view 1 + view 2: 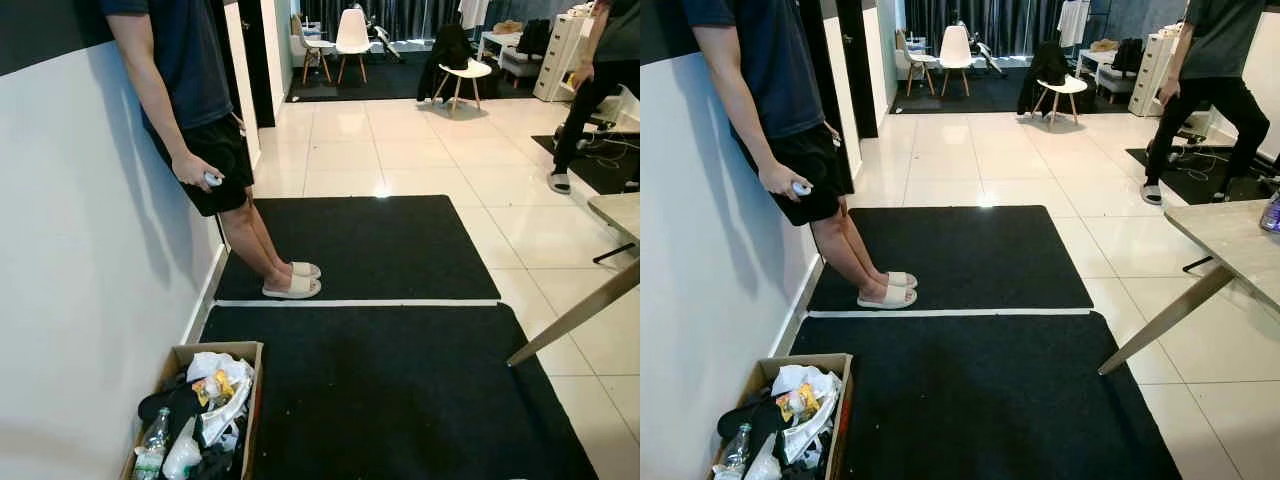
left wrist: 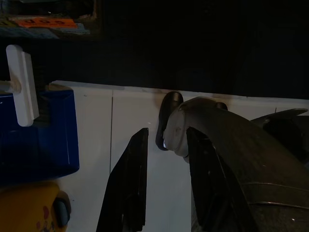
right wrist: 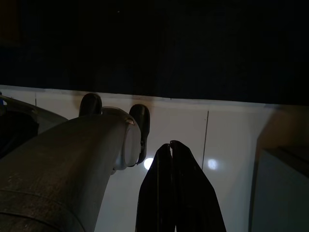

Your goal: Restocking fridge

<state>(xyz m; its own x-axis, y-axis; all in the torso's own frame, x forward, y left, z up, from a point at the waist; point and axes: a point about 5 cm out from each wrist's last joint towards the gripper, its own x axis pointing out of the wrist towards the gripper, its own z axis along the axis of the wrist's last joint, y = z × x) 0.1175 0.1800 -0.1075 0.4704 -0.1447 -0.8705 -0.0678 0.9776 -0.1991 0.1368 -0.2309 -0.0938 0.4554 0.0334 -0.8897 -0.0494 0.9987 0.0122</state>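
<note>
Both arms hang idle at my sides. My left gripper (image 2: 164,186) is open, its two black fingers (image 2: 128,188) apart over the white tile floor with nothing between them. My right gripper (image 3: 170,147) is shut, its fingertips pressed together and holding nothing. A cardboard box (image 1: 250,352) with plastic bottles (image 1: 153,452), wrappers and dark cloth stands on the floor against the white wall at the lower left of the left eye view.
A person (image 1: 185,90) leans on the left wall, slippers (image 1: 292,287) on a black mat (image 1: 360,250). A second black mat (image 1: 390,390) lies nearer. A table (image 1: 1230,235) stands on the right. Another person (image 1: 1210,70) stands far right. Chairs (image 1: 352,35) sit at the back.
</note>
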